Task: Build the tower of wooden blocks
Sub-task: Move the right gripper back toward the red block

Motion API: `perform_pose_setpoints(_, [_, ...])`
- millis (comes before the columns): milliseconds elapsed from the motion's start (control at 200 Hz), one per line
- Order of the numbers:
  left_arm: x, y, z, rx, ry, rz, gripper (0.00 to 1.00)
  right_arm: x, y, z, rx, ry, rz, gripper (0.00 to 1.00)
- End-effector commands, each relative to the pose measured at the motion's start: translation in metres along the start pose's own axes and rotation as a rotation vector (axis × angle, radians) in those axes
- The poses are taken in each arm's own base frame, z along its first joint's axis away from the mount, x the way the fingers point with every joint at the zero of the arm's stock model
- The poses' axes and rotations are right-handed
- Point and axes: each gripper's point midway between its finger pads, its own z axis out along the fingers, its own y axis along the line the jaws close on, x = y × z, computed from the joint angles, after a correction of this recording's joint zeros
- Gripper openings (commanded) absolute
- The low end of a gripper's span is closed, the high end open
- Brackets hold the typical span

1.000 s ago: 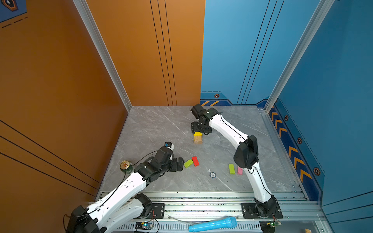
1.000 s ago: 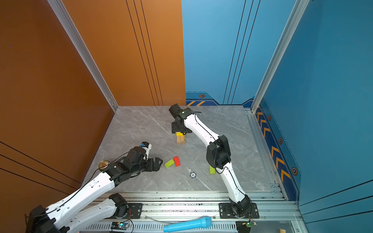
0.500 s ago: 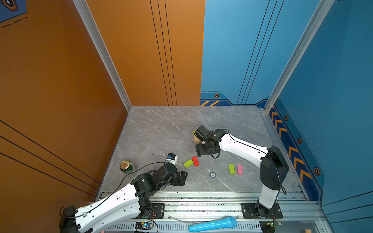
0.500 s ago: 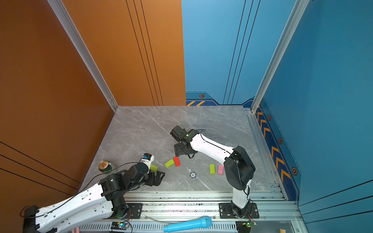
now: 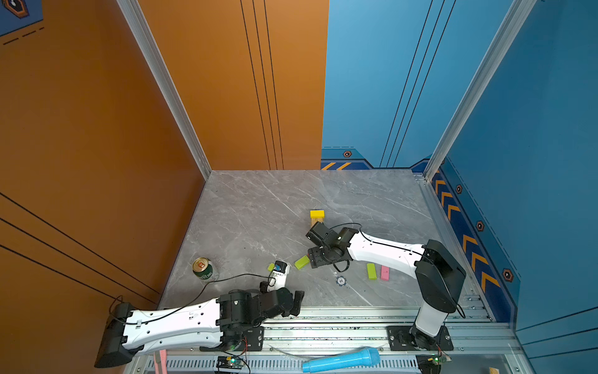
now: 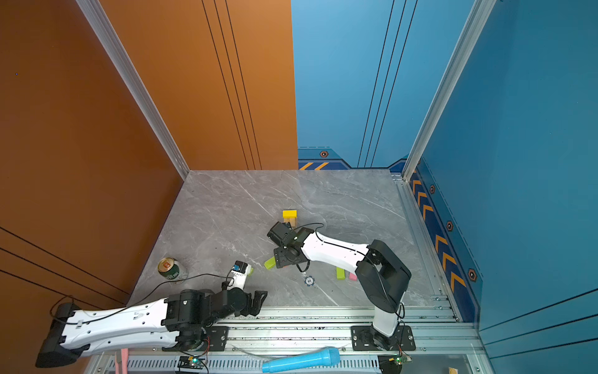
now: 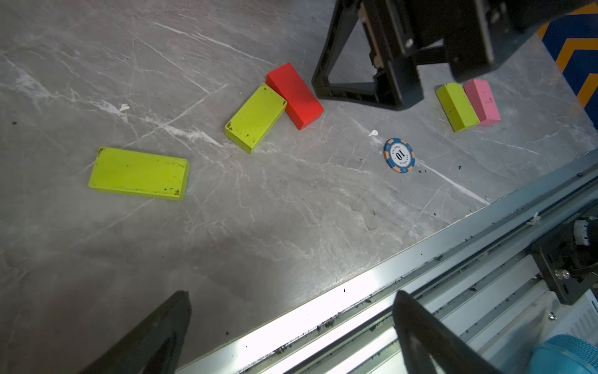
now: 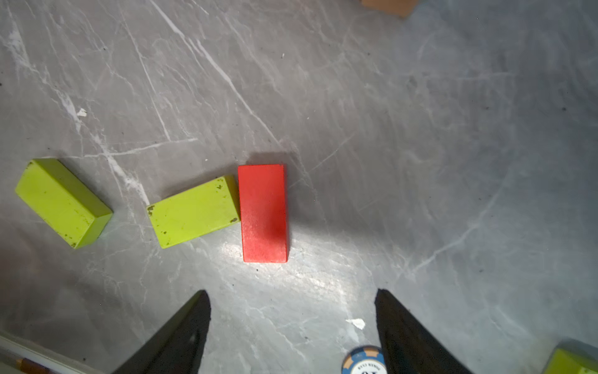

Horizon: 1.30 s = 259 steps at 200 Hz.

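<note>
Red block (image 8: pixel 263 212): lying flat with a lime block (image 8: pixel 194 212) butted against its side, dead ahead of the right gripper (image 8: pixel 291 291), so I'd guess it's the next pick.
Right gripper: fingers apart, nothing in them.
Left gripper (image 7: pixel 291 293): spread wide, empty, low by the front rail (image 7: pixel 356 291), probably just keeping clear.
Tower (image 5: pixel 316 217): yellow over tan, farther back. The right arm (image 5: pixel 382 251) hides its base, so I can't count layers.
</note>
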Motion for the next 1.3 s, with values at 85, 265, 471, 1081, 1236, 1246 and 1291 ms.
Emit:
perform_pose_setpoints(85, [0.001, 0.015, 0.001, -0.072, -0.027, -0.001, 0.99, -0.012, 0.005, 0.014, 0.018, -0.007, 0.009, 0.8])
perform_pose_setpoints(265, [-0.001, 0.021, -0.001, -0.09, -0.039, 0.0, 0.98, -0.017, 0.006, 0.029, 0.031, 0.012, 0.014, 0.76])
perform_pose_setpoints(471, [-0.003, 0.024, -0.002, -0.089, -0.046, -0.014, 0.98, -0.016, 0.001, 0.042, 0.05, 0.039, 0.023, 0.7])
perform_pose_setpoints(1081, [-0.011, 0.025, -0.002, -0.104, -0.043, -0.018, 0.98, -0.015, -0.041, 0.044, 0.1, 0.06, 0.097, 0.68])
perform_pose_setpoints(1236, [-0.014, 0.024, -0.001, -0.106, -0.042, -0.019, 0.98, -0.008, -0.044, 0.036, 0.09, 0.057, 0.111, 0.7])
perform_pose_setpoints(1246, [-0.014, 0.024, -0.001, -0.106, -0.043, -0.018, 0.98, -0.007, -0.045, 0.036, 0.09, 0.06, 0.112, 0.7])
perform_pose_setpoints(1291, [-0.013, 0.024, 0.0, -0.108, -0.041, -0.016, 0.98, -0.004, -0.043, 0.034, 0.077, 0.058, 0.115, 0.71])
